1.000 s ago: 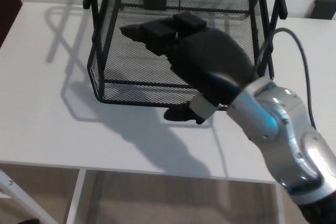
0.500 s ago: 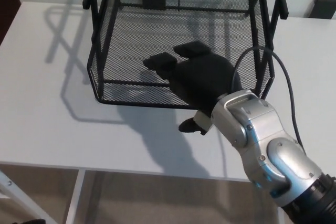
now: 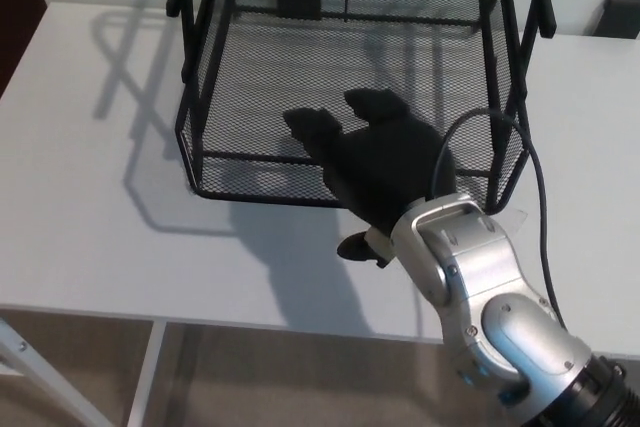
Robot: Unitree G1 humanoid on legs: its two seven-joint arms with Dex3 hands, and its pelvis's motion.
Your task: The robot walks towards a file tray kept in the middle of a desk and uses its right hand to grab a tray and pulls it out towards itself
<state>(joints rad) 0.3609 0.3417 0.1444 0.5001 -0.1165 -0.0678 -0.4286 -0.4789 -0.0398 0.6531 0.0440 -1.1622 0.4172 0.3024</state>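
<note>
Right hand [image 3: 385,162] lowered since earlier onto tray [image 3: 340,87] front rim, fingers over it, thumb beneath, still open; grab step; next, pull toward surface [image 3: 90,217] edge.

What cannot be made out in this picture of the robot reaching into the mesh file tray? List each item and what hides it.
1. Head view: whether the right hand grips the tray; the hand's own back hides the contact.
2. Head view: the tray rack's upper tiers, cut off by the top edge.
3. Head view: the left hand, out of frame.
</note>
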